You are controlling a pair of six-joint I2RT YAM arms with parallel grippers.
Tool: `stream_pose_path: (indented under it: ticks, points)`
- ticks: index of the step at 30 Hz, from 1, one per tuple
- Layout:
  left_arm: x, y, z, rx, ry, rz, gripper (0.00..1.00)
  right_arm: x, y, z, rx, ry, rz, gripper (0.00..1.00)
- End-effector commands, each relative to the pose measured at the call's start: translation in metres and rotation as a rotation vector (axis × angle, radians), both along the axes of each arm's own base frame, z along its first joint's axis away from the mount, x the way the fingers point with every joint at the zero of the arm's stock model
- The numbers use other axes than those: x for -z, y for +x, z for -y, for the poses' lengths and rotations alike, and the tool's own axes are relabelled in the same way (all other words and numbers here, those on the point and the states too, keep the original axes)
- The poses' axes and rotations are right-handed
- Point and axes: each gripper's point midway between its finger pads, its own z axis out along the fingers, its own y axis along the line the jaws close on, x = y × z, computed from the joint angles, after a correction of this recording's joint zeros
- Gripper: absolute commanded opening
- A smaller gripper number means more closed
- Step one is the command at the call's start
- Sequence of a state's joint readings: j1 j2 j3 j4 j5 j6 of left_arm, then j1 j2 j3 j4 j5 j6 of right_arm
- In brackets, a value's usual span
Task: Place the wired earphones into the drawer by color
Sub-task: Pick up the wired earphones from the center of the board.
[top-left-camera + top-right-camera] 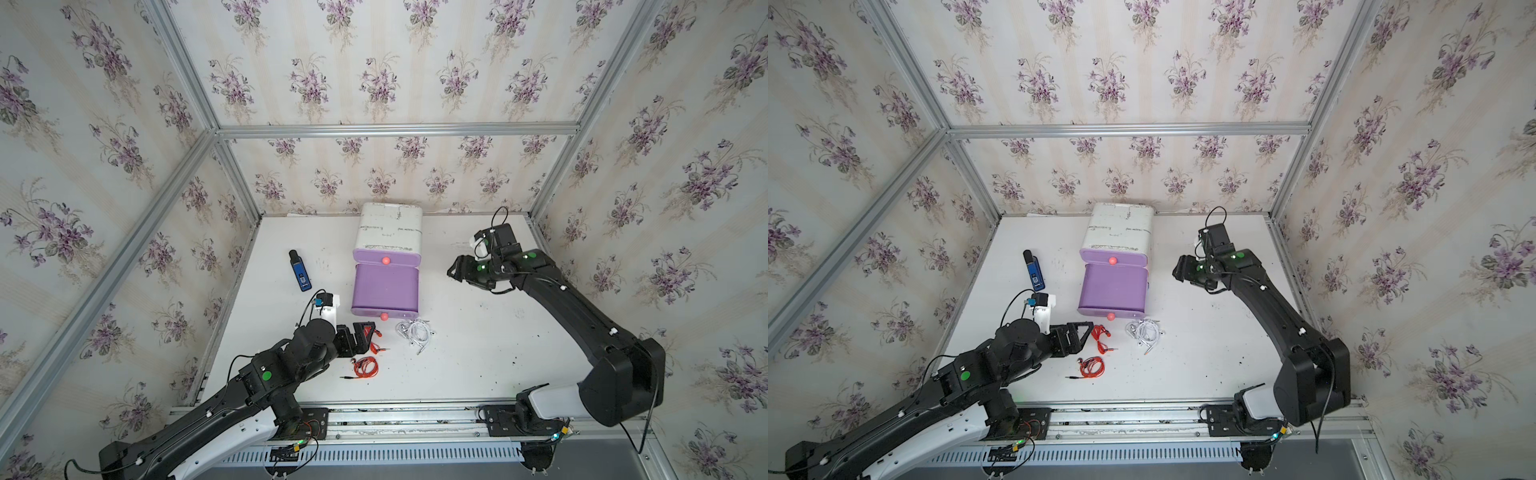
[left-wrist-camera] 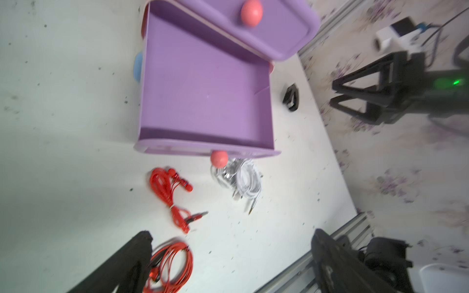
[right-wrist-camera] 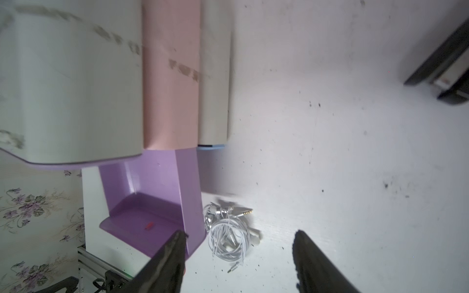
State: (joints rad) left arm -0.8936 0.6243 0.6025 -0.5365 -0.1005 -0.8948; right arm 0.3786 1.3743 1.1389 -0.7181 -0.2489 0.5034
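Note:
The lower purple drawer (image 1: 384,286) (image 1: 1115,286) of the white cabinet stands pulled out and holds nothing. In front of it lie two red wired earphones (image 1: 376,340) (image 1: 365,368) and two white sets (image 1: 415,332) (image 3: 228,238). My left gripper (image 1: 368,338) (image 2: 233,263) hovers open at the red sets. The red coil (image 2: 172,266) lies beside one finger and the other red set (image 2: 175,195) ahead of it. My right gripper (image 1: 455,270) (image 3: 241,253) hangs open and empty, right of the cabinet. A small black bundle (image 2: 290,97) lies right of the drawer, too blurred to name.
A blue-and-black oblong gadget (image 1: 300,270) lies left of the cabinet. The upper purple drawer (image 1: 386,257) is shut, with a pink knob (image 1: 385,260). The open drawer's knob (image 1: 384,316) nearly touches the white sets. Aluminium rails edge the white table (image 1: 498,353).

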Motion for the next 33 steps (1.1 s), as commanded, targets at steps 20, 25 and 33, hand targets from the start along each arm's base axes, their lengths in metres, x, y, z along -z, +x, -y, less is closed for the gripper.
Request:
stream_pose_path:
  ticks: [20,25,33]
  points:
    - [-0.003,-0.027,-0.017,0.141,0.368,-0.070,1.00,0.115,-0.082,-0.057,-0.067,-0.265,-0.216,0.66]
    - [-0.009,-0.025,-0.016,0.144,0.368,-0.044,1.00,0.125,-0.077,-0.055,-0.072,-0.308,-0.217,0.65]
    - [-0.006,-0.025,-0.018,0.137,0.360,-0.043,1.00,0.132,-0.074,-0.062,-0.075,-0.293,-0.224,0.62]
